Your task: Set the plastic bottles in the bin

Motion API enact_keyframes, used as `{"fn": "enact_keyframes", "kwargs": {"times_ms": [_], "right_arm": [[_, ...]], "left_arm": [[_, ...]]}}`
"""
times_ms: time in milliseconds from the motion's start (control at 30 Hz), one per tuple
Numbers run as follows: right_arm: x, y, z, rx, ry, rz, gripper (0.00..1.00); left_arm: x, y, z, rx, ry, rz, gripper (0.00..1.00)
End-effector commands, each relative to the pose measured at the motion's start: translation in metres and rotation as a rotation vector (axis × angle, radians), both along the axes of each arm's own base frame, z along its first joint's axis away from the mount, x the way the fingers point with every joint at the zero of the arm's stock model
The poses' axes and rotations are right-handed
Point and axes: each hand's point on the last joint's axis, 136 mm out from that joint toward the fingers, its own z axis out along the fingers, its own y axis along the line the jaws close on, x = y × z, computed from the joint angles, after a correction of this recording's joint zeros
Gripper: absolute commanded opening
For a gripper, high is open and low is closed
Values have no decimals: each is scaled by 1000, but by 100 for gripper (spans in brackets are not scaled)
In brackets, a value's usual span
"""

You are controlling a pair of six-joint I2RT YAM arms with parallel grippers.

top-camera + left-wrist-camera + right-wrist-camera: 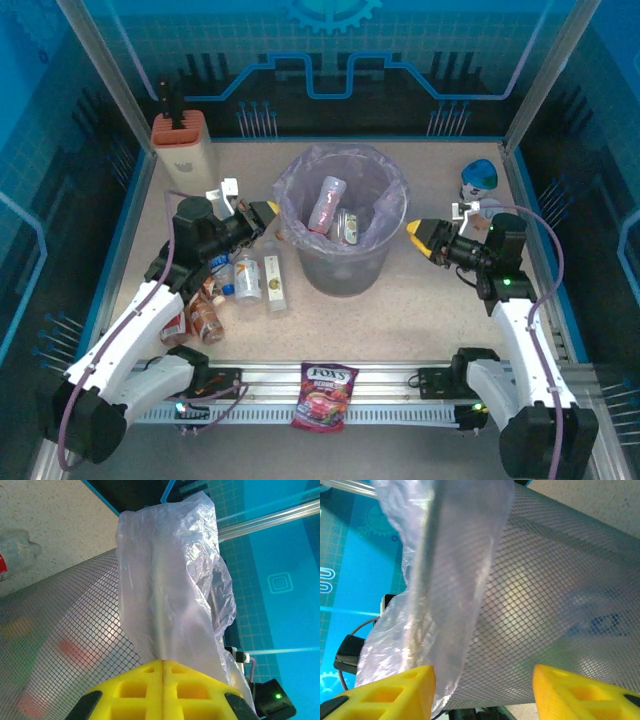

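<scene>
The bin (345,270), a grey mesh bucket lined with a purplish bag (295,180), stands mid-table. Two plastic bottles (328,203) lie inside it. Several more bottles lie on the table to its left, among them two clear ones (247,280) (274,283) and a brown one (205,320). My left gripper (268,213) sits at the bin's left rim. In the left wrist view it (164,661) is shut, with a fold of the bag (170,580) running into the seam. My right gripper (417,235) is open at the right rim, its jaws (484,675) spanning the mesh wall (545,595) without touching.
A beige block with an orange top (185,145) stands at the back left. A blue and white cup (480,180) is at the back right, behind my right arm. A red FOX'S bag (328,395) lies on the front rail.
</scene>
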Motion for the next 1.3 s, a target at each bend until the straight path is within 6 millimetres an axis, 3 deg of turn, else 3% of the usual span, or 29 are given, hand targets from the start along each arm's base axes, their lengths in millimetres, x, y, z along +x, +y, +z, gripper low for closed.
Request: {"fn": "enact_keyframes", "kwargs": {"times_ms": [0,133,267,500,667,700,833,900,933,967,1067,1167,1267], "right_arm": [[7,11,13,69,-53,26,53],[13,19,21,100,-88,39,46],[10,18,25,99,-99,39,29],[0,-2,19,59,-61,2,1],[-3,-1,-8,66,-15,7,0],[-4,0,-7,81,-20,17,3],[-19,5,16,45,-61,47,37],[-32,8,22,-6,-48,53,48],[-37,10,23,-19,-45,56,51],[-41,12,25,-20,-43,64,56],[-45,14,22,-18,-27,54,61],[-42,12,21,-21,-28,41,61],[-39,13,24,-20,-38,46,61]], "left_arm": [[-6,-3,11,6,-34,-26,0],[-6,-3,12,9,-36,-26,0],[-8,-2,12,15,-37,-28,0],[-11,-3,3,28,-25,-40,0],[-11,-4,-17,14,7,-42,0],[-12,-4,-18,14,9,-44,0],[-24,13,-8,43,-14,-5,0],[-35,24,3,77,-26,15,3],[-40,25,7,86,-28,14,11],[-43,25,12,78,-29,7,27],[-51,4,15,-6,-6,-61,57],[-59,-26,11,30,-5,-123,75],[-58,-42,12,14,-16,-153,78]]}}
